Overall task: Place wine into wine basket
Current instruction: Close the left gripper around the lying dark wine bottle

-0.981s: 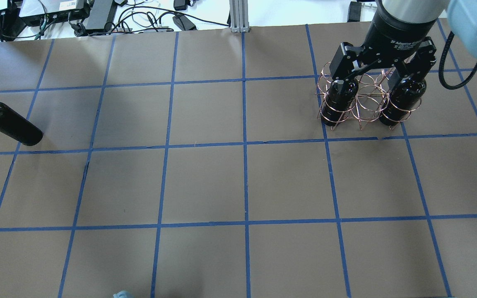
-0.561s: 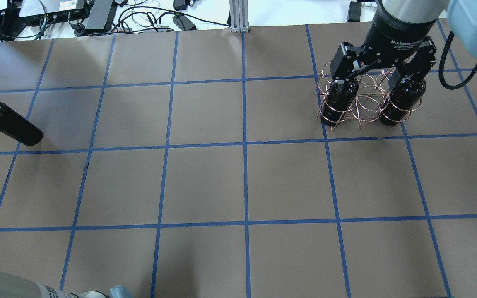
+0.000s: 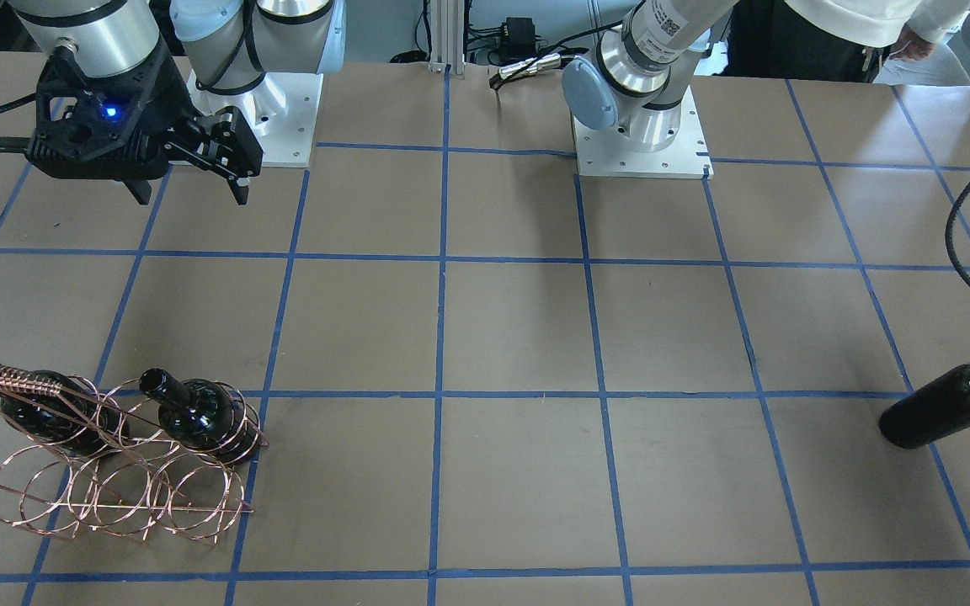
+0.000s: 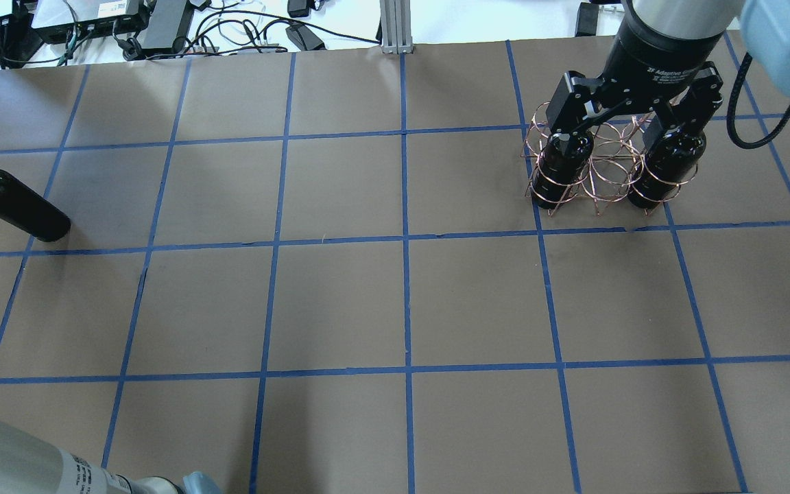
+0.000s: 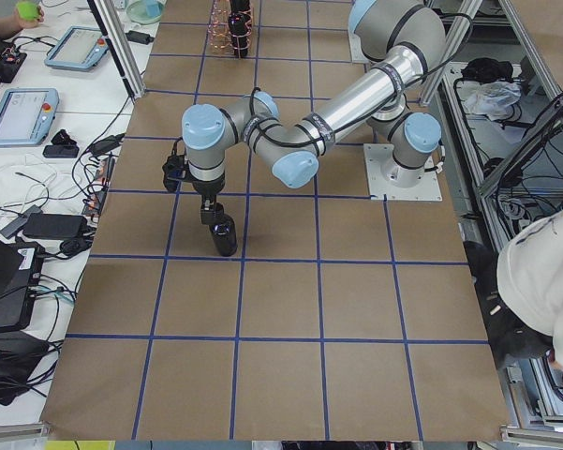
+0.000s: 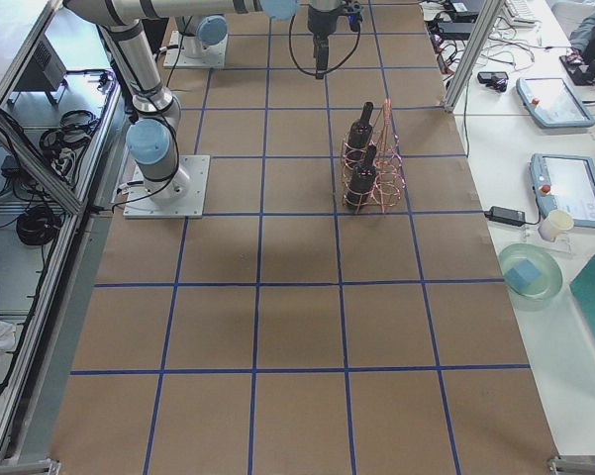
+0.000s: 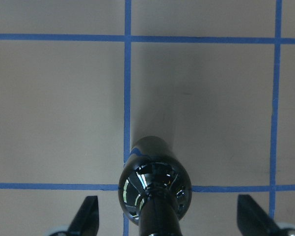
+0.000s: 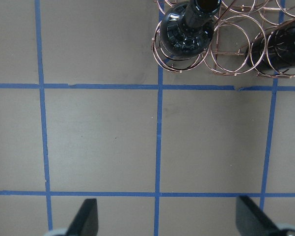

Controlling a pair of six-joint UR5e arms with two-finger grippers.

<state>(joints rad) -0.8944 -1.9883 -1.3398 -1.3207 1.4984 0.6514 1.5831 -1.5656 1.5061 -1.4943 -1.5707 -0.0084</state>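
Observation:
A glossy black wine bottle (image 4: 18,209) stands upright on the table's far left, also in the front view (image 3: 944,408) and the left side view (image 5: 225,236). My left gripper (image 7: 169,221) is open, pointing down, its fingers wide apart on either side of the bottle's neck (image 7: 154,182) without touching it. The copper wire wine basket (image 4: 611,171) stands at the back right and holds two black bottles (image 4: 559,168) (image 4: 666,168) in its outer loops; the middle loops are empty. My right gripper (image 4: 614,134) is open and empty, high above the table, beside the basket (image 8: 235,49).
Cables and electronics (image 4: 162,20) lie past the table's far edge, beside an aluminium post (image 4: 395,27). My left arm's elbow (image 4: 18,470) shows at the bottom left. A person (image 3: 855,21) stands behind the robot's bases.
My left arm's elbow has swung into the overhead view's bottom-left corner, and the gripper part at the left edge has shifted slightly. The bottle has hardly moved. The right arm is still.

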